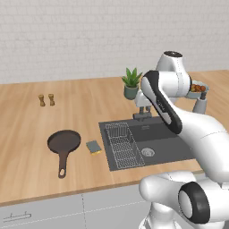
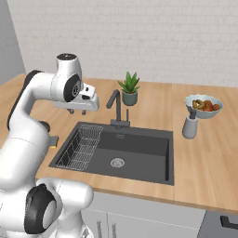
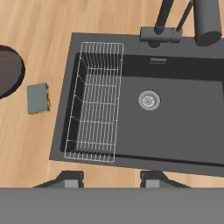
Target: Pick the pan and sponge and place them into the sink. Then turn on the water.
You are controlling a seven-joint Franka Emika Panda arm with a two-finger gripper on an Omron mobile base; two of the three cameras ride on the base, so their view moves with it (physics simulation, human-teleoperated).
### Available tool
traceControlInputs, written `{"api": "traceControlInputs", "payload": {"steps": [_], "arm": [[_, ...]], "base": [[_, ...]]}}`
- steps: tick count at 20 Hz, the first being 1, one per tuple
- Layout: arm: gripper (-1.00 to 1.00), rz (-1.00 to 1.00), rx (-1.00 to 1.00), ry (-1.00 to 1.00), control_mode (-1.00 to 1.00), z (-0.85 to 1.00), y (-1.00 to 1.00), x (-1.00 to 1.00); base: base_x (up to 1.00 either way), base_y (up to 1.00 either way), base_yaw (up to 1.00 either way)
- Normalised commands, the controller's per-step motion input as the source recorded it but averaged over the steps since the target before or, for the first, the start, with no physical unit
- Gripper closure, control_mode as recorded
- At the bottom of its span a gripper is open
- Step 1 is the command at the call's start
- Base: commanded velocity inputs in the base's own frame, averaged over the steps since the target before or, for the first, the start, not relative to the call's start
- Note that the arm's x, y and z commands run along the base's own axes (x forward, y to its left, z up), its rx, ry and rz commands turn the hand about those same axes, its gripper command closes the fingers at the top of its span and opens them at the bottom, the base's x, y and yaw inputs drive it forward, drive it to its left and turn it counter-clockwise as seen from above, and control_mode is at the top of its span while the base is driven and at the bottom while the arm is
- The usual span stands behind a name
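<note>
The dark brown pan [image 1: 64, 142] lies on the wooden counter left of the sink [image 1: 170, 150], its handle pointing toward the front edge; its rim shows at the left edge of the hand view [image 3: 8, 70]. The small grey-green sponge [image 1: 94, 146] [image 3: 38, 98] rests between the pan and the sink. My gripper [image 1: 144, 111] [image 2: 77, 111] [image 3: 111, 179] hovers high over the sink's [image 3: 183, 118] left part, pointing down. Its fingers stand apart with nothing between them. No water is in view.
A wire rack [image 3: 98, 100] fills the sink's left side, and the dark faucet [image 2: 116, 104] stands at its back edge. Behind are a potted plant [image 2: 129, 88], a fruit bowl [image 2: 203, 104] and a grey dispenser [image 2: 189, 125]. Two small shakers [image 1: 46, 99] stand far left.
</note>
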Motion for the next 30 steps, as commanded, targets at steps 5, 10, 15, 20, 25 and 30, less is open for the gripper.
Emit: {"api": "traceControlInputs", "payload": {"steps": [5,10,15,20,25,30], "arm": [[-1.00,0.00,0.00,0.00,-1.00,-0.04,0.14,-0.14],[-1.00,0.00,0.00,0.00,-1.00,-0.14,0.70,-0.36],[-1.00,0.00,0.00,0.00,-1.00,-0.11,0.83,-0.23],[-1.00,0.00,0.00,0.01,-1.00,-0.27,0.84,-0.02],[-1.00,0.00,-0.03,0.05,-1.00,-0.39,0.81,0.00],[-1.00,-0.03,-0.10,0.13,-1.00,-0.39,0.84,0.20]], "base": [[0.00,0.00,0.00],[0.00,0.00,0.00],[0.00,0.00,0.00],[0.00,0.00,0.00],[0.00,0.00,0.00],[0.00,0.00,0.00]]}}
